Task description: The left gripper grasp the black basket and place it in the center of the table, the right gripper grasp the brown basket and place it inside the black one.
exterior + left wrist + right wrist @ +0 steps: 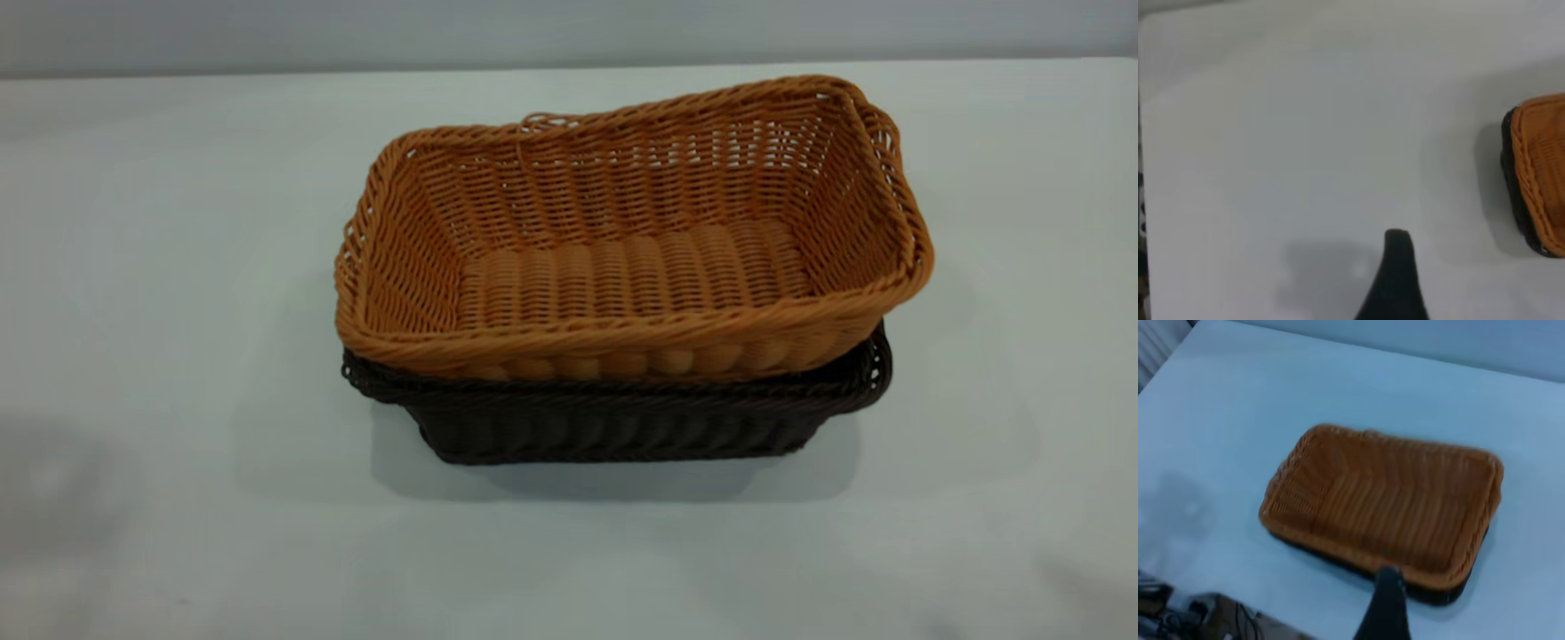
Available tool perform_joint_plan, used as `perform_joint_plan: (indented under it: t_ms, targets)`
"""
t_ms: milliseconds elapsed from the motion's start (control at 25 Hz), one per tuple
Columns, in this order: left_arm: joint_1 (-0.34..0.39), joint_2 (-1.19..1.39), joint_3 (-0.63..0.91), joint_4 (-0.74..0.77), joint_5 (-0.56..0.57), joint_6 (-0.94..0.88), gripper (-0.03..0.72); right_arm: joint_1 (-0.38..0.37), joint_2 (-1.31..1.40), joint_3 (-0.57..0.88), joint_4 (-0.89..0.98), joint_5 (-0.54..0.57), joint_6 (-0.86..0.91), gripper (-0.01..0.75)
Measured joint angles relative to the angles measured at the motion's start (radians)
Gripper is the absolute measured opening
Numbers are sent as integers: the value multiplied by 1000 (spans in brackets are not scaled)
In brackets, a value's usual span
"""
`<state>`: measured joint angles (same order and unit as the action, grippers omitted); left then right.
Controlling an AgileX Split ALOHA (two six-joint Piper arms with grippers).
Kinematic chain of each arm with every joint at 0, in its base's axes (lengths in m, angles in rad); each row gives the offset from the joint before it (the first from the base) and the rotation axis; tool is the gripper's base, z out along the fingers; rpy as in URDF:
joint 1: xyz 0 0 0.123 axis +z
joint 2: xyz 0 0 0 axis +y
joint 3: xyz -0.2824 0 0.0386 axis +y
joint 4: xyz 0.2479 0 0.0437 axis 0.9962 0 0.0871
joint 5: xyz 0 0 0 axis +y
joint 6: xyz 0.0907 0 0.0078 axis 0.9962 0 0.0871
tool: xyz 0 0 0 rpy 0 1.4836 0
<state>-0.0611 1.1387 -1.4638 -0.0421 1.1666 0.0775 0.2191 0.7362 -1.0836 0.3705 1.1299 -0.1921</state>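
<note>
brown basket (pixel 633 240) nested in black basket (pixel 613 427), clear of fingers (pixel 1386 600)

- Brown basket (pixel 633 236) nested in the black basket (pixel 613 427), tilted, right end riding higher.
- Both near the middle of the table (pixel 160 267).
- Left gripper (pixel 1395 280) well apart, left of the baskets.
- Right gripper (pixel 1385 607) well above the baskets.

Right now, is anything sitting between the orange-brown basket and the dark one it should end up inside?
Nothing visible is in the way. The brown basket already sits nested in the black basket, tilted, with its right end riding higher. Only bare table surrounds them. In the wrist views, both grippers are off the baskets.
</note>
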Motion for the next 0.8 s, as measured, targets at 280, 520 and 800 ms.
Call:
perform_joint_plan:
  t_ms: [280,520,800]
  targets:
    - [0,-226,208,-3,0,-39,573,0,-306,252,2,89,7,586]
    - [0,-511,489,-3,1,-42,573,0,-534,434,-57,95,6,586]
    - [0,-813,746,-3,1,-10,573,0,-689,586,-139,56,5,586]
